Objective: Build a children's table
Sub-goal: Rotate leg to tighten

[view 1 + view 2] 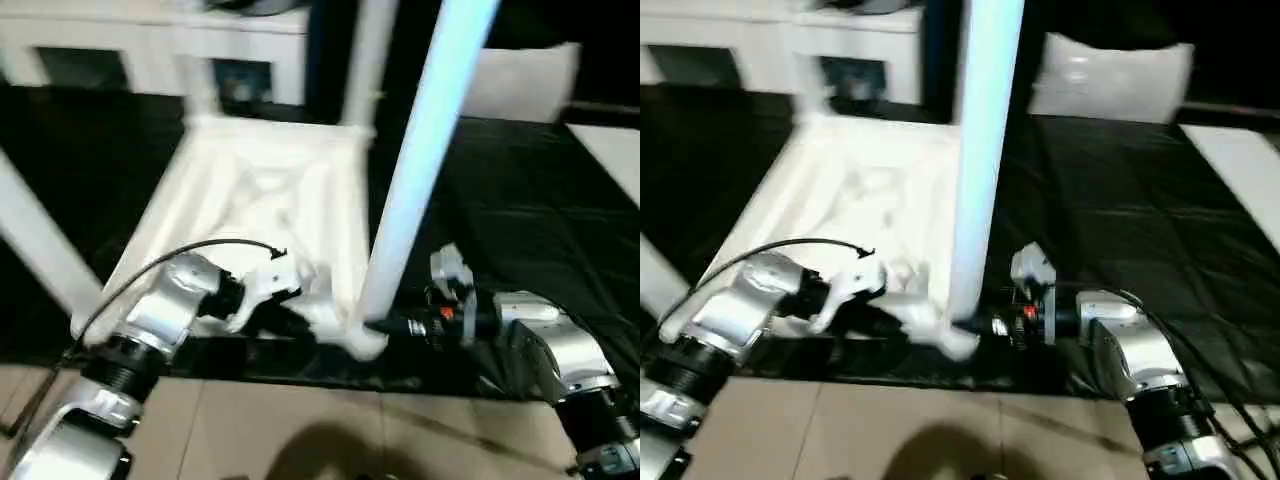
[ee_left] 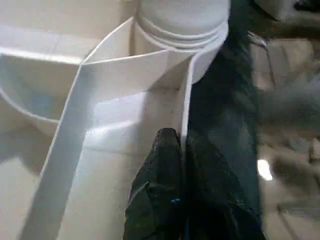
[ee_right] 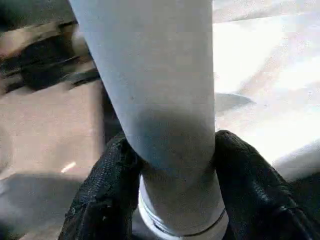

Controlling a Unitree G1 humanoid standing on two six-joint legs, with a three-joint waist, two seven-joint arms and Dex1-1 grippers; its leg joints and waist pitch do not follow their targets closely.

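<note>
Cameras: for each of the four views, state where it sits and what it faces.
Left and right eye views: on the head, looking down at the upturned table top; both silver forearms show.
Left wrist view: along the left gripper, pinching the top's rim.
Right wrist view: along the right gripper, around the leg.
Shared: that leg's socket.

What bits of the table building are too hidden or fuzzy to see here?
- Top end of the near leg: cut off by the upper edge in both eye views.
- How far that leg sits in its corner socket: left wrist view, the socket wall hides it.
- Cabinet shelf contents: eye views, blurred.
- Underside ribs of the table top: eye views, glare and blur wash them out.
</note>
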